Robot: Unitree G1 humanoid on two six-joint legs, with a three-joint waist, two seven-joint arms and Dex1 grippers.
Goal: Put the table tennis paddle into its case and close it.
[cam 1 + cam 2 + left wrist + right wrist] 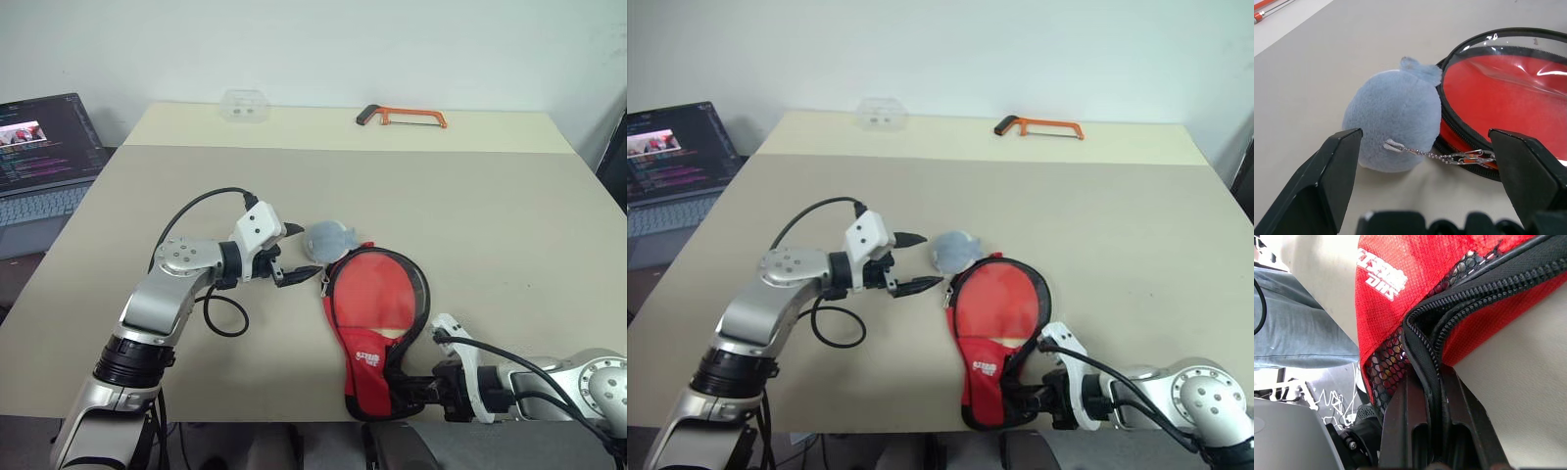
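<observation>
While the case (377, 304) is lying red side up near the table's (490, 215) front edge, the right gripper (1432, 396) is pinching its black zippered rim at the narrow handle end, fingers clenched on the fabric. The table tennis paddle (1518, 93) is showing red through the clear panel, apparently inside. The left gripper (299, 257) is hovering with fingers spread wide, just beside a grey-blue plush charm (1393, 127) chained to the zip pull (1469, 157).
</observation>
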